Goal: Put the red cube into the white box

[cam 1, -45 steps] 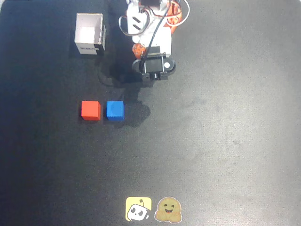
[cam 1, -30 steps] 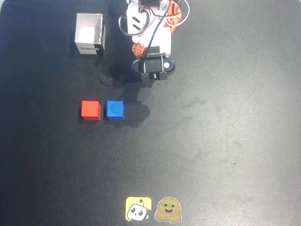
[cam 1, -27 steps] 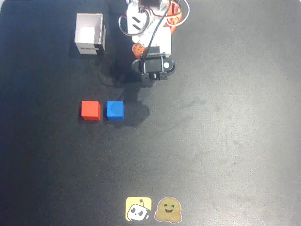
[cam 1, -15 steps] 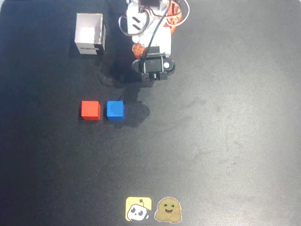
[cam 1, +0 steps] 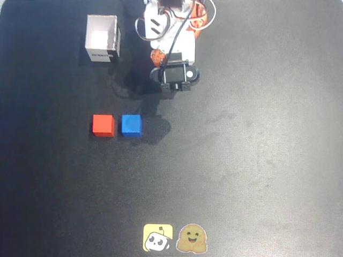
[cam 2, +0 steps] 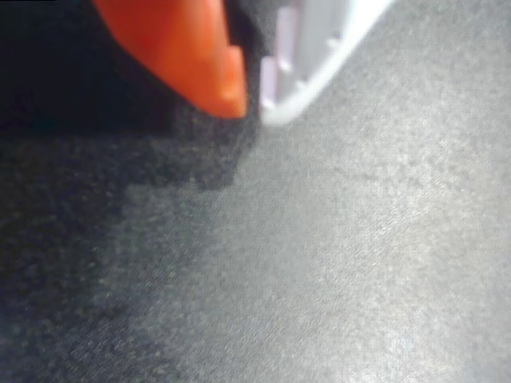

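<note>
Reach matters most: in the overhead view the red cube lies on the black table, lower and to the left of the gripper, which hangs near the arm's base at the top. Blue cube sits just beside the red one on its right, between it and the gripper's side, while the white box stands well above the cubes, left of the arm. In the wrist view the orange and white fingertips sit nearly together, holding nothing.
</note>
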Controlling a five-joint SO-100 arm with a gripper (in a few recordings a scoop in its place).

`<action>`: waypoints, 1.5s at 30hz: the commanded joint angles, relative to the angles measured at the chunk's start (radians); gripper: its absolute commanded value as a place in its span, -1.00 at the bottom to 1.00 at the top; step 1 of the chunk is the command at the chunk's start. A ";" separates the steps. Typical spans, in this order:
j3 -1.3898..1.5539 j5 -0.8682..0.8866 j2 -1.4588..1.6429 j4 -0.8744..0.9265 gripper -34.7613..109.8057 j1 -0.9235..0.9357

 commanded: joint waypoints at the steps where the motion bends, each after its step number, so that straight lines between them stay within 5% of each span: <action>1: -0.003 -0.005 0.005 -0.014 -0.52 0.008; 34: -0.003 -0.003 0.005 -0.017 -0.52 0.012; 45: -0.005 -0.015 0.005 -0.167 -0.51 0.012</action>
